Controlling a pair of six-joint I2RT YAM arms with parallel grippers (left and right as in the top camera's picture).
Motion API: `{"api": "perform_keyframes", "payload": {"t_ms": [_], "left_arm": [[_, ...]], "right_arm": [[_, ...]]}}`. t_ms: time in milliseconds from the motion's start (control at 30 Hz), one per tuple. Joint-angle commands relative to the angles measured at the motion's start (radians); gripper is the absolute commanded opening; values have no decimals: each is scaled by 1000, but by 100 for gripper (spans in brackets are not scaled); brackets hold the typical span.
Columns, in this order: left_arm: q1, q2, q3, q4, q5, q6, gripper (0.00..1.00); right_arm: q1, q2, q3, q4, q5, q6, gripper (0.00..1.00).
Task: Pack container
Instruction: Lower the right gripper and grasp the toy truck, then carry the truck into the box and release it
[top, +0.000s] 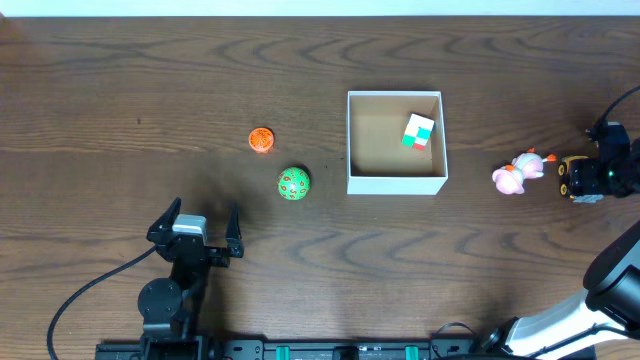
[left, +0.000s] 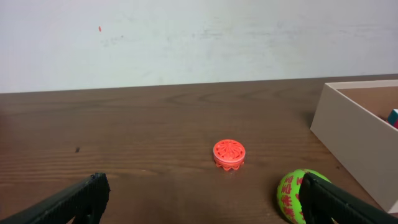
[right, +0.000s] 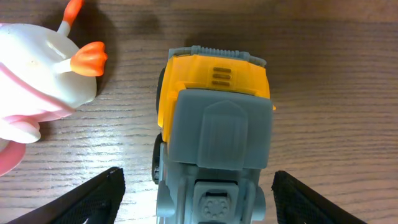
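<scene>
The container (top: 396, 183), a square white-walled box with a brown inside, stands mid-table with a white, teal and red cube (top: 418, 131) in it. Its wall shows in the left wrist view (left: 354, 134). My right gripper (top: 590, 178) is open astride a yellow and grey toy truck (right: 214, 130) at the right edge, fingers apart on both sides of it. A pink and white duck toy (top: 515, 172) lies just left of the truck (top: 574, 180). My left gripper (top: 194, 228) is open and empty at the front left, short of a green ball (top: 294, 182) and an orange disc (top: 261, 140).
A black cable (top: 85, 295) runs from the left arm's wrist to the front edge. A white wall (left: 186, 37) stands behind the table's far edge in the left wrist view.
</scene>
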Motion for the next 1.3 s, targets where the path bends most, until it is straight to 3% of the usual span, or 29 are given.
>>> {"api": "perform_keyframes", "payload": {"t_ms": [0,233,333,500,633,1267], "left_arm": [[3,-6,-18,-34,11,13,98],[3,-6,-18,-34,11,13,98],[3,-6,-18,-34,11,13,98],[3,-6,-18,-34,11,13,98],[3,-6,-18,-34,11,13,98],[3,-6,-18,-34,11,13,98]], "right_arm": [[-18,9,-10,0,-1,8,79],[-23,9,-19,12,-1,7,79],[-23,9,-20,13,-1,7,72],[-23,10,-21,13,-1,8,70],[-23,10,-21,13,-1,8,55],[18,-17,45,24,-51,64,47]]}}
